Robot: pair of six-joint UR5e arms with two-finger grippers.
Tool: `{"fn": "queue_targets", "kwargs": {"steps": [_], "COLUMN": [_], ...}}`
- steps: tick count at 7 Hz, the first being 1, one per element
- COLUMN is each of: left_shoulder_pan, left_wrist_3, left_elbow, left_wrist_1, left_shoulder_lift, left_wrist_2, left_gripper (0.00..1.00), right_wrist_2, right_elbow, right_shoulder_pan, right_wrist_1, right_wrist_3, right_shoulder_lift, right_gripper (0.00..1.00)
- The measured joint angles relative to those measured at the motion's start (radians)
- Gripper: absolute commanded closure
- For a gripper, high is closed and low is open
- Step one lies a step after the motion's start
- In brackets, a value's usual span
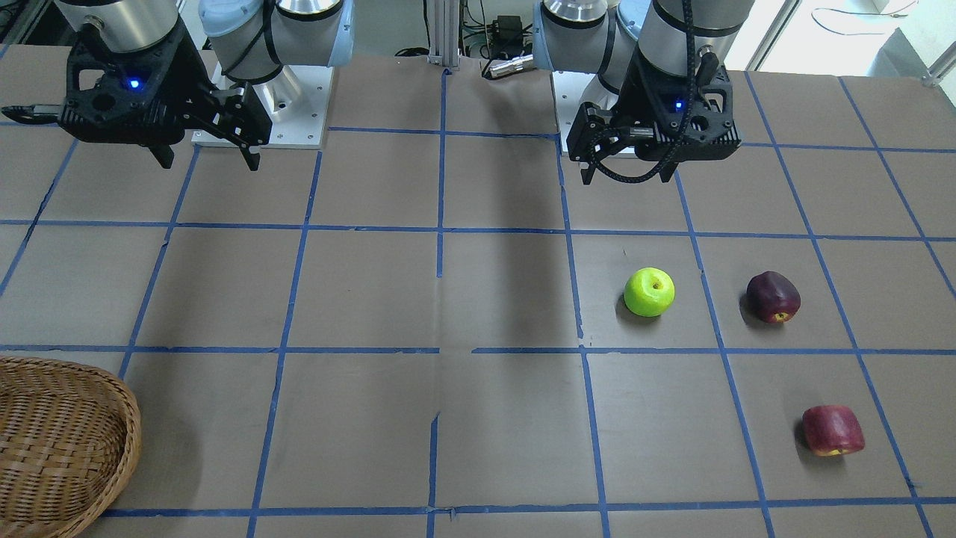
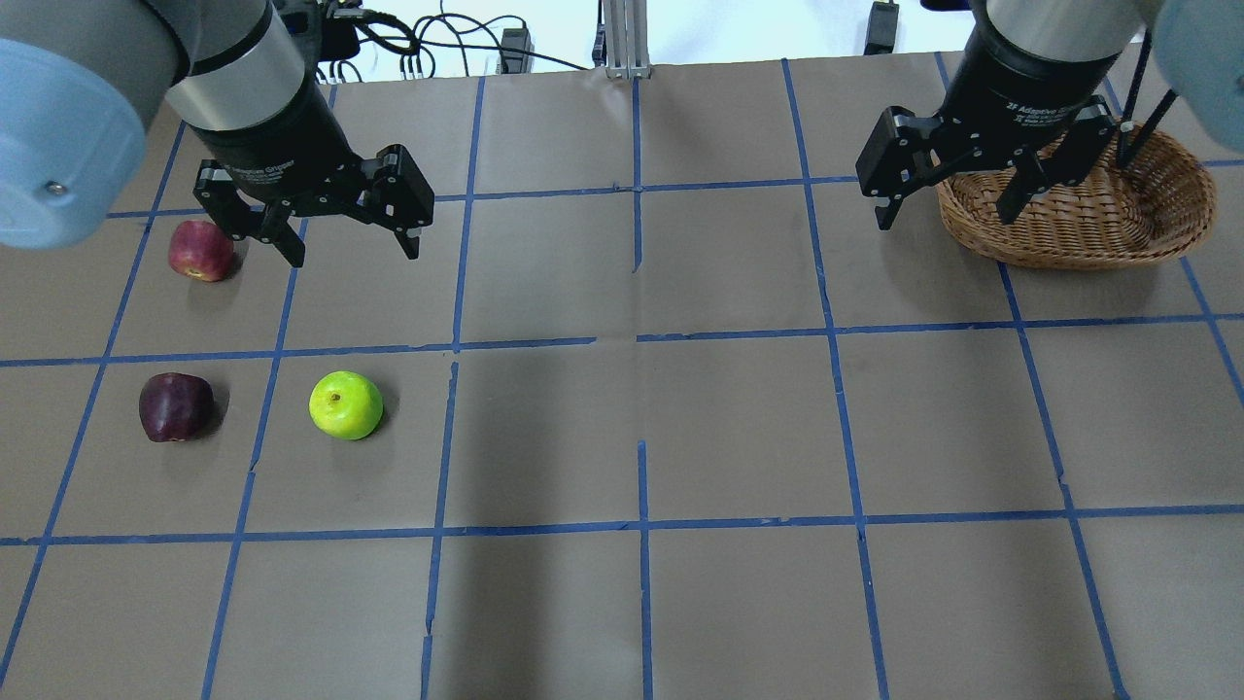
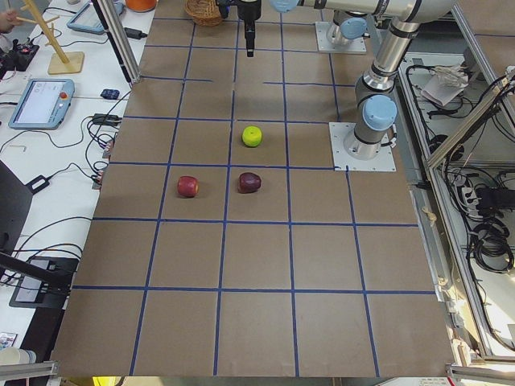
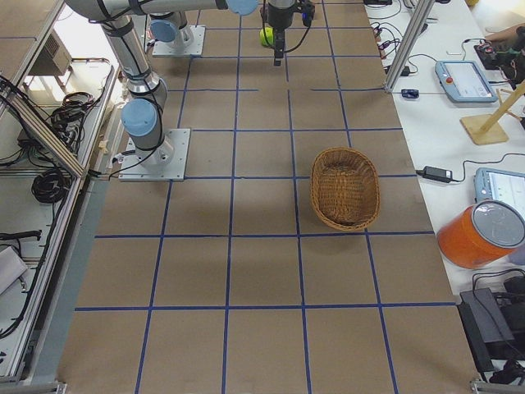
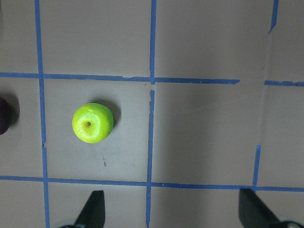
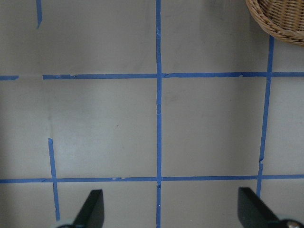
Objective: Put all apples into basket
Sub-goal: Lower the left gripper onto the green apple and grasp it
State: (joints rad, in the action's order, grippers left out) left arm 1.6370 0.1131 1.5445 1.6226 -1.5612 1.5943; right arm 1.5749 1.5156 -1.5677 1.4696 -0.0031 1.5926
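While both arms hang above the brown taped table (image 2: 739,428), all three apples lie on its surface at the left of the overhead view. Farthest left sits the dark maroon apple (image 2: 176,406), with the lighter red apple (image 2: 201,250) above it in the frame. Next comes the left gripper (image 2: 352,255), its fingers spread wide, just right of the red apple. The lime-green apple (image 2: 345,404) lies below it in the picture. At upper right the right gripper (image 2: 945,220) is likewise spread, overlapping the near end of the wicker basket (image 2: 1079,243), well apart from the apples.
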Motion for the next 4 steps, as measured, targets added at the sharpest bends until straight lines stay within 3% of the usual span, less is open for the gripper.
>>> {"fn": "queue_targets", "kwargs": {"steps": [4], "left_shoulder_pan": [-0.001], "left_wrist_3": [-0.006], "left_elbow": [0.012], "left_wrist_1": [-0.002], "left_shoulder_lift": [-0.003], "left_wrist_2": [-0.001], "left_gripper": [0.00], "right_wrist_2": [0.003], "right_elbow": [0.000], "right_shoulder_pan": [0.002], "right_wrist_1": [0.003], "right_wrist_3": [0.001], "right_shoulder_lift": [0.002], "right_gripper": [0.00]}}
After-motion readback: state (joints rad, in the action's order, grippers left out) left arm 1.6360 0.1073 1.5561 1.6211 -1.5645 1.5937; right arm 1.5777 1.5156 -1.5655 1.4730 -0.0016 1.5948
